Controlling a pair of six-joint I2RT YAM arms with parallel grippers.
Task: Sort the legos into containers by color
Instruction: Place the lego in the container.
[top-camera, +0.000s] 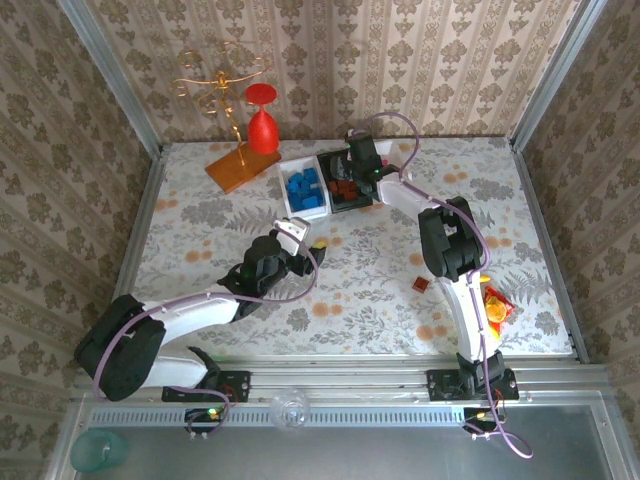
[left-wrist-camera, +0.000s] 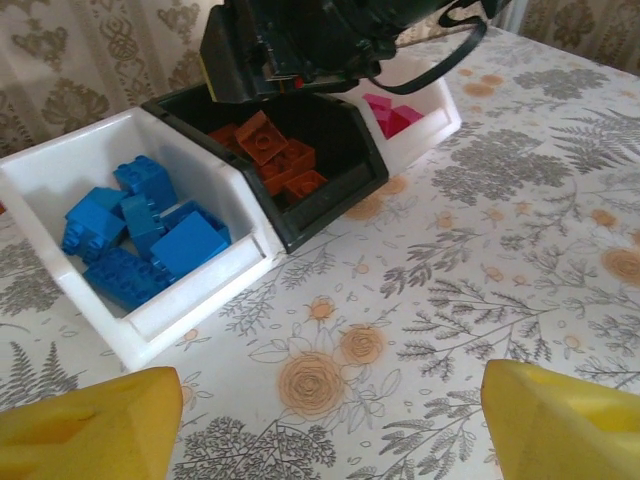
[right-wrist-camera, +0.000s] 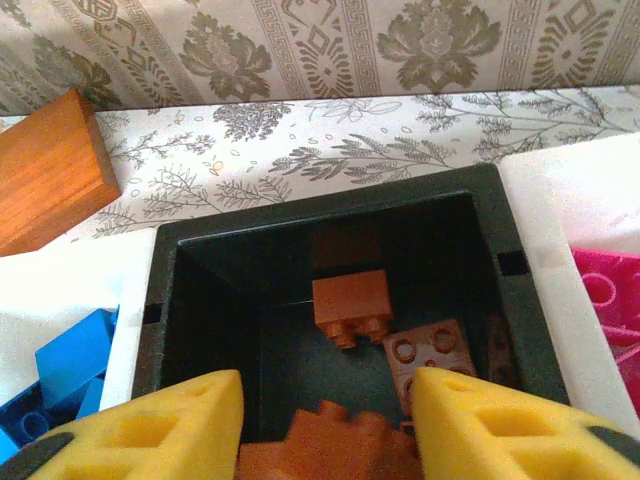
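Three bins stand in a row at the back. The left white bin (left-wrist-camera: 200, 310) holds blue legos (left-wrist-camera: 140, 235). Orange-brown legos (left-wrist-camera: 275, 150) lie in the middle black bin (left-wrist-camera: 330, 205), and pink legos (left-wrist-camera: 392, 115) in the right white bin (left-wrist-camera: 440, 110). My right gripper (right-wrist-camera: 328, 425) hangs open over the black bin (right-wrist-camera: 330, 215), above an orange-brown brick (right-wrist-camera: 350, 305) and others; nothing is held between its fingers. My left gripper (left-wrist-camera: 335, 430) is open and empty over bare tablecloth in front of the bins. One orange-brown lego (top-camera: 420, 285) lies alone on the table at the right.
A flat orange board (top-camera: 240, 168) with a gold wire stand and a red glass (top-camera: 262, 125) sits at the back left of the bins. A yellow-and-red snack packet (top-camera: 497, 305) lies by the right arm near the front right edge. Patterned walls enclose the table.
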